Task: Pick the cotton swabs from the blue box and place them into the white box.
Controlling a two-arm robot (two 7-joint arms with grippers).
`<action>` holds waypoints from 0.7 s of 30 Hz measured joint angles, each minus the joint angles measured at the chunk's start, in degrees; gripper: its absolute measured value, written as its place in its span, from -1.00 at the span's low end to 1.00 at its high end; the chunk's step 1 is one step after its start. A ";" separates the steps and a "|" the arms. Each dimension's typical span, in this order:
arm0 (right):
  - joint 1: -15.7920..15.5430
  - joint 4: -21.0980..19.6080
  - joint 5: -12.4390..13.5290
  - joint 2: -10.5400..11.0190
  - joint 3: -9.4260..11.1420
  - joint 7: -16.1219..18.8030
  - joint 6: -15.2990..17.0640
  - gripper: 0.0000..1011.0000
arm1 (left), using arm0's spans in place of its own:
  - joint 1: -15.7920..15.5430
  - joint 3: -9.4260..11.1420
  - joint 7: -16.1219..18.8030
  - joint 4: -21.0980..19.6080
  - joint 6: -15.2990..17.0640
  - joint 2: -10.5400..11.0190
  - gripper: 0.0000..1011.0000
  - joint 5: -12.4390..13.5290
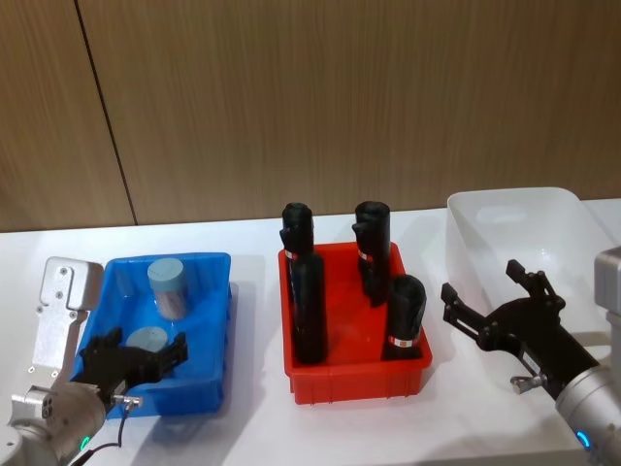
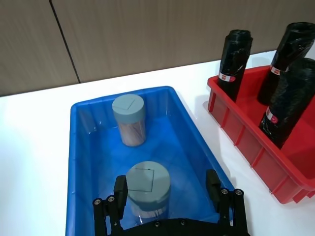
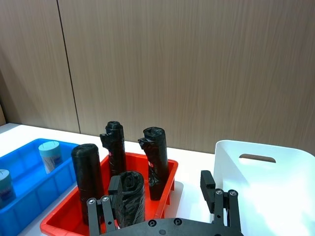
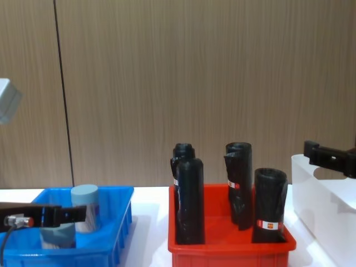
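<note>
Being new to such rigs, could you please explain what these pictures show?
This is a two-armed robot at a white table. The pictures come from its head, chest and each wrist. A shallow blue plastic bin holds two clear tubs of cotton swabs with pale-blue lids; a red plastic bin holds four black rolls; a milky-white plastic box stands rightmost. The left gripper is open around the nearer tub; the right gripper hangs open by the white box. Nothing is held.

The red-and-white labels (image 2: pixel 225 76) on the black rolls (image 2: pixel 235 54) (too small) carry no readable print.
</note>
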 joint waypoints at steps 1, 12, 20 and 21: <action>0.00 0.00 0.00 0.00 0.00 0.00 0.00 0.98 | 0.00 0.00 0.00 0.00 0.00 0.00 0.99 0.00; 0.00 0.00 0.00 0.00 0.00 0.00 0.00 0.98 | -1.45 -0.71 -0.09 2.68 1.61 -0.69 0.99 -1.42; 0.00 0.00 0.00 0.00 0.00 0.00 0.00 0.98 | -2.29 -0.91 -0.41 4.15 2.49 -1.08 0.99 -1.24; 0.00 0.00 0.00 0.00 0.00 0.00 0.00 0.98 | -2.40 -0.93 -0.48 4.37 2.57 -1.14 0.99 -1.19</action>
